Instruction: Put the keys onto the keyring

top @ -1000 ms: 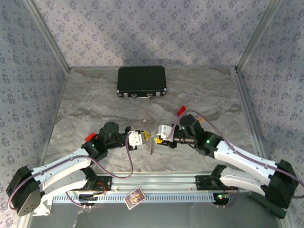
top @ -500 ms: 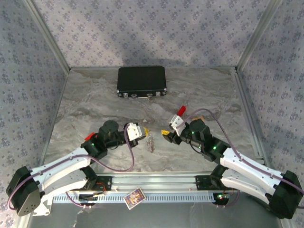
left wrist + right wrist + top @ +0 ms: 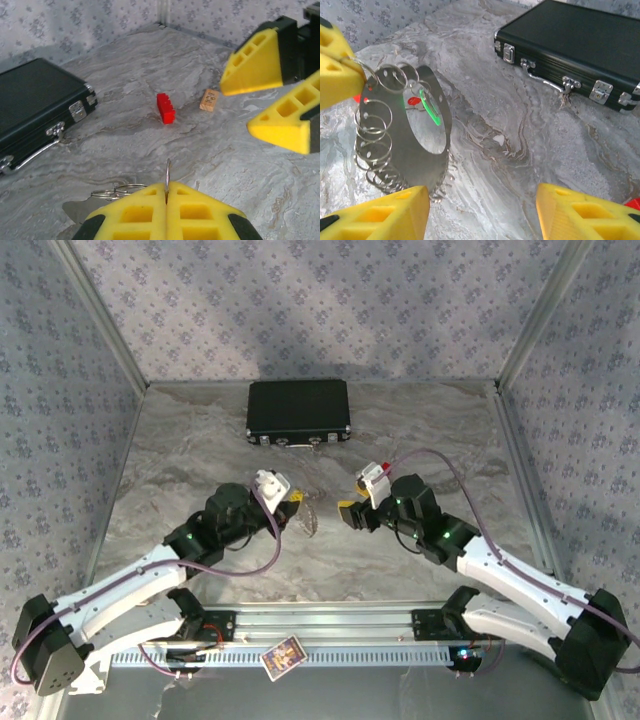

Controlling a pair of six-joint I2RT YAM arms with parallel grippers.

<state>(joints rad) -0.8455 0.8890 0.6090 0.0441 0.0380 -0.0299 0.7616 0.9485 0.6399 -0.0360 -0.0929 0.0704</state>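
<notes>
The keyring [image 3: 405,135] is a flat silvery loop with several small wire rings along its edge. It hangs tilted from my left gripper [image 3: 167,192], which is shut on one thin ring [image 3: 167,174]. In the top view the keyring [image 3: 308,520] sits between my left gripper [image 3: 293,503] and my right gripper [image 3: 349,514]. My right gripper [image 3: 480,215] is open just right of the loop, with bare table between its fingers. A small green bit [image 3: 430,107] and a red bit [image 3: 413,100] show through the loop's hole; I cannot tell whether they are keys.
A black case [image 3: 298,412] lies shut at the back of the table. A red brick [image 3: 165,107] and a brown bit [image 3: 209,99] lie behind the right gripper. A picture card [image 3: 283,655] rests on the front rail.
My left gripper has lifted and moved back with the ring in it. My right gripper has let go of the keyring, drawn away to the right and opened wider.
</notes>
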